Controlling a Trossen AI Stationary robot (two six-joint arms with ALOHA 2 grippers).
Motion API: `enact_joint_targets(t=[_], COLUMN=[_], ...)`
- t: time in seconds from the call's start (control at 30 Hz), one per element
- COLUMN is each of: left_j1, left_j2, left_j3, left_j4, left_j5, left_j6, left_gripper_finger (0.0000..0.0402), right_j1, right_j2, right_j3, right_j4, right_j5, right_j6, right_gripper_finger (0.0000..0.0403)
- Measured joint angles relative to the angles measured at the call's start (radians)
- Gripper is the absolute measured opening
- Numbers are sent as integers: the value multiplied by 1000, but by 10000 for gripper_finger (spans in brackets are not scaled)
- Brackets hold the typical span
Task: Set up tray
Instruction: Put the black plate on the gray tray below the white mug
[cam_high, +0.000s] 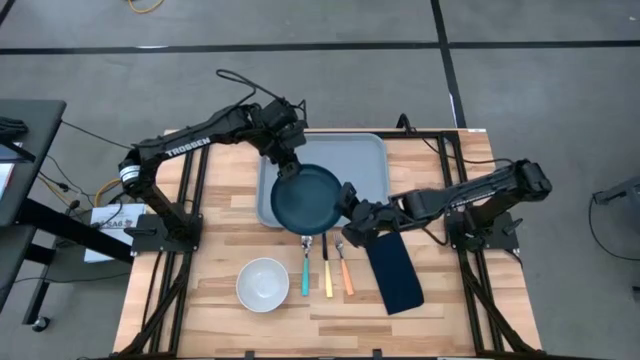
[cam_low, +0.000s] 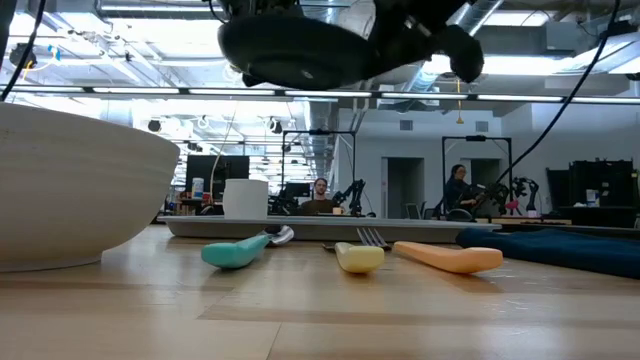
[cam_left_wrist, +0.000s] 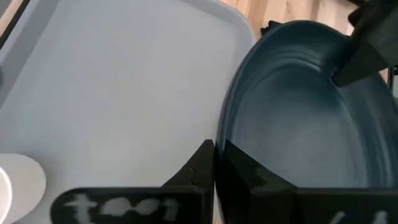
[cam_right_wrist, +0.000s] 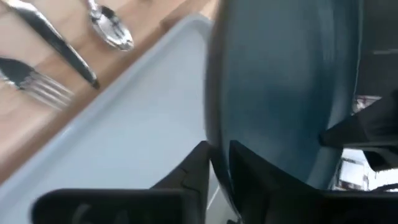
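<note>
I hold plate (cam_high: 307, 197) aloft, frame centre, left claw (cam_high: 282, 170) and right claw (cam_high: 347, 198) both clamped on rim; tray (cam_high: 370, 160) below has white cup on it; cutlery, bowl, napkin left.

Tray (cam_high: 365, 160) light grey-blue, plate (cam_high: 307, 197) dark navy, napkin (cam_high: 394, 272) at lower right same navy. Bowl (cam_high: 262, 283) white; cutlery handles teal (cam_high: 305, 279), yellow (cam_high: 327, 279), orange (cam_high: 346, 278). Table (cam_high: 460, 300) pale wood strips, arms black.

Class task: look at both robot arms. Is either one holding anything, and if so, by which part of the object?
Both hold the dark plate, lifted over the tray. The left hand pinches its rim on the tray side; the right hand pinches the opposite rim.
</note>
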Motion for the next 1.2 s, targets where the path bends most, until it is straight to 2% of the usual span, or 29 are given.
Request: enact_joint_targets(t=[0.1,0.3,0.43,0.53,0.7,0.83,0.97,1.2], left_j1=[1,0,-2,-9,-35,-60,-80,-113], left_j2=[0,0,0,0,-1,-1,-6,-31], left_j3=[1,1,1,1,1,2,2,28], left_j4=[8,20,15,-6,-37,-109,-142,-199], left_j5=[11,22,-3,-41,-187,-286,-354,-378], left_j6=[21,87,147,196,307,421,476,501], left_gripper_finger=[0,2,29,66,130,165,180,171], right_j1=[0,3,1,0,-2,-8,-23,-58], right_j2=[-1,-1,-3,-3,-3,-3,7,6], right_j3=[49,107,113,113,113,113,113,113], right_j4=[-61,-151,-159,-179,-208,-237,-263,-311], right_j5=[-30,-57,-70,-70,-67,-70,-72,-78], right_j6=[5,50,57,72,96,115,130,167], right_gripper_finger=[12,5,4,3,2,2,1,1])
